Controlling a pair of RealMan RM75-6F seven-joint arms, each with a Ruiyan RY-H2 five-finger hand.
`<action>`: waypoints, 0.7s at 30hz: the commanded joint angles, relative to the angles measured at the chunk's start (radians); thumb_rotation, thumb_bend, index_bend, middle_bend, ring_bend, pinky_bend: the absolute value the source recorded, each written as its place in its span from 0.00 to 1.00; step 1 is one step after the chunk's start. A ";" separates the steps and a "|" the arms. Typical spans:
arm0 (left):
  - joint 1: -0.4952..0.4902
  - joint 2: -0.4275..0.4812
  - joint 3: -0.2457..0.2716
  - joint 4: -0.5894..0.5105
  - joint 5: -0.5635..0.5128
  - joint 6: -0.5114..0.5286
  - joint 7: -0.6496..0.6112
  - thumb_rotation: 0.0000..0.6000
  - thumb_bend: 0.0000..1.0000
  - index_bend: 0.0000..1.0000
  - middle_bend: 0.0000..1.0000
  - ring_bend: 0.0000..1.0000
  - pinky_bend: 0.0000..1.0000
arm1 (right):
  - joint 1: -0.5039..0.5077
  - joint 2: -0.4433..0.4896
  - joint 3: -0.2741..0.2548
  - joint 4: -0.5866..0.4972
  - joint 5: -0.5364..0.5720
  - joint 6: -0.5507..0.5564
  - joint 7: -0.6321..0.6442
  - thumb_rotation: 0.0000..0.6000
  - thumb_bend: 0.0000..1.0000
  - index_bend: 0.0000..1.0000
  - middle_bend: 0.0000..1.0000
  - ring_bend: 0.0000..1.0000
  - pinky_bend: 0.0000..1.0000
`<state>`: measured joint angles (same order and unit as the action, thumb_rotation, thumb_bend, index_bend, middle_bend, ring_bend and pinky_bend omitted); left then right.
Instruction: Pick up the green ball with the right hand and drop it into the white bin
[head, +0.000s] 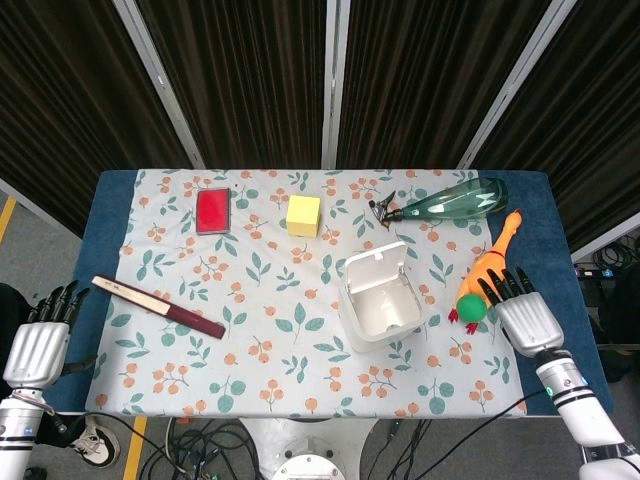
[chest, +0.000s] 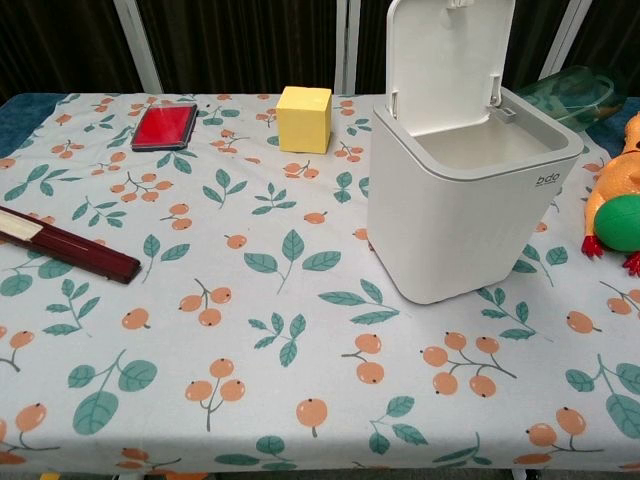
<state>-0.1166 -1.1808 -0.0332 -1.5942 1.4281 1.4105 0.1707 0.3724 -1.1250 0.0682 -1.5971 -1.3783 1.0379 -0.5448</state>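
The green ball (head: 471, 306) lies on the flowered cloth against the orange rubber chicken (head: 489, 268); the chest view shows the ball (chest: 621, 222) at the right edge. The white bin (head: 380, 298) stands left of it with its lid up, and its inside (chest: 470, 150) looks empty. My right hand (head: 521, 314) hovers just right of the ball, fingers spread and holding nothing. My left hand (head: 38, 343) hangs off the table's left edge, fingers apart and empty. Neither hand shows in the chest view.
A green glass bottle (head: 453, 201) lies at the back right beside a small dark clip (head: 381, 207). A yellow cube (head: 303, 215) and a red box (head: 212, 210) sit at the back. A dark red stick (head: 158, 306) lies at the left.
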 joint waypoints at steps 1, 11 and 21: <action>0.000 -0.001 0.000 0.001 0.000 0.000 -0.001 1.00 0.00 0.08 0.01 0.00 0.15 | 0.018 -0.021 -0.007 0.024 -0.007 -0.018 0.004 1.00 0.21 0.00 0.00 0.00 0.00; -0.001 -0.003 0.003 0.004 0.002 -0.002 -0.004 1.00 0.00 0.08 0.01 0.00 0.15 | 0.056 -0.066 -0.024 0.040 0.019 -0.053 -0.074 1.00 0.21 0.00 0.02 0.00 0.00; 0.005 -0.001 0.003 0.012 -0.003 0.002 -0.020 1.00 0.00 0.08 0.01 0.00 0.15 | 0.084 -0.114 -0.028 0.062 0.064 -0.060 -0.151 1.00 0.21 0.00 0.08 0.00 0.00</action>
<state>-0.1115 -1.1825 -0.0302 -1.5829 1.4254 1.4125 0.1515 0.4528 -1.2342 0.0406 -1.5385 -1.3190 0.9772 -0.6900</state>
